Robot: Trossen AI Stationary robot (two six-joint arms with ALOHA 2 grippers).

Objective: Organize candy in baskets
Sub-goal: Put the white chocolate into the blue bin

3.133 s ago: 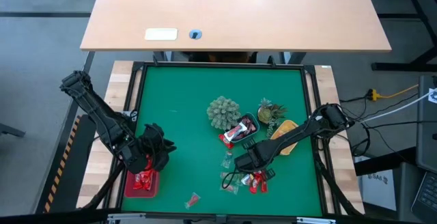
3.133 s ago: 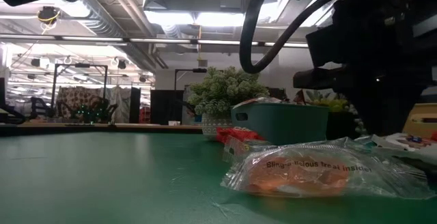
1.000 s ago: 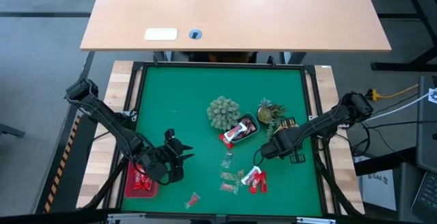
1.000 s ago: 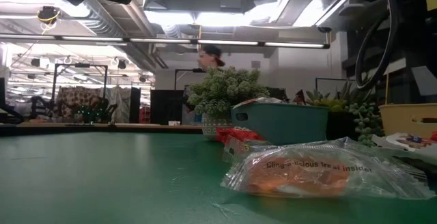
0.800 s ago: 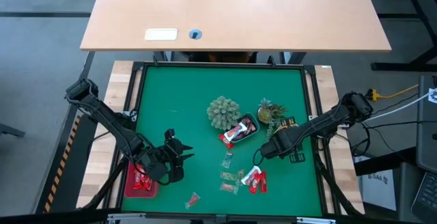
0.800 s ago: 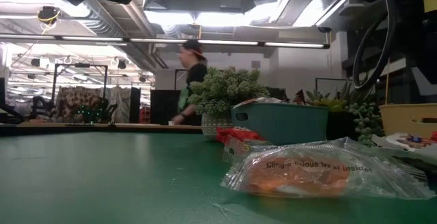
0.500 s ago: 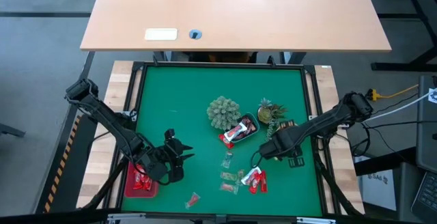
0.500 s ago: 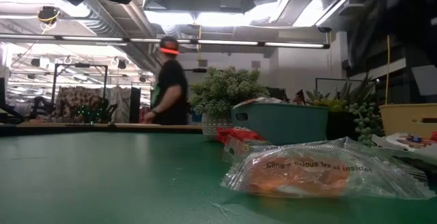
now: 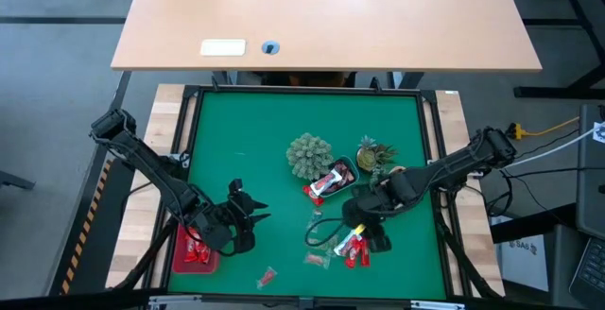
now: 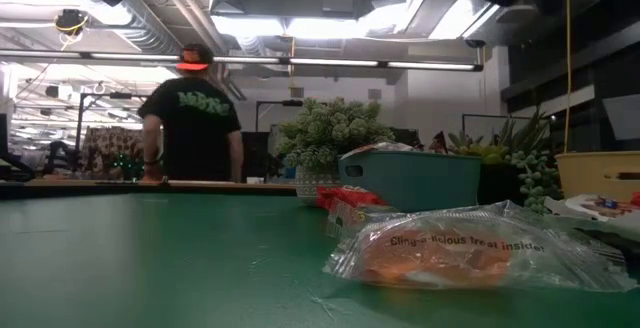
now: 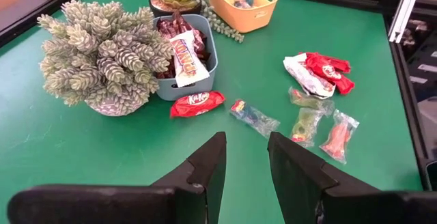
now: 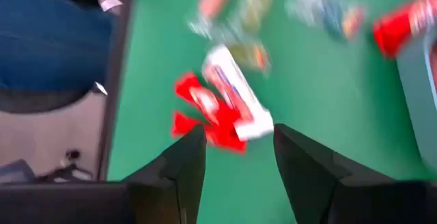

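Note:
Loose candy (image 9: 338, 245) lies in a pile on the green mat: red and white wrappers (image 12: 225, 108) and clear ones (image 11: 304, 121). A red bar (image 11: 196, 103) lies beside the pale blue basket (image 11: 184, 53), which holds dark candy. The red basket (image 9: 197, 250) at the near left holds red candy. The yellow basket (image 11: 241, 2) stands at the right. My right gripper (image 12: 239, 156) hangs open above the pile, pointing down, in the high view (image 9: 362, 232) too. My left gripper (image 11: 244, 162) is open in the air, to the right of the red basket (image 9: 244, 220).
Two green spiky plants (image 9: 310, 156) (image 9: 373, 154) stand by the blue basket. One candy (image 9: 267, 275) lies alone near the front edge. A clear-wrapped sweet (image 10: 470, 248) lies close to the low camera. A person (image 10: 195, 118) walks in the room behind.
My right gripper has risen above the candy pile, tipping from slanted to pointing steeply down. In the room behind, a person has walked toward the left.

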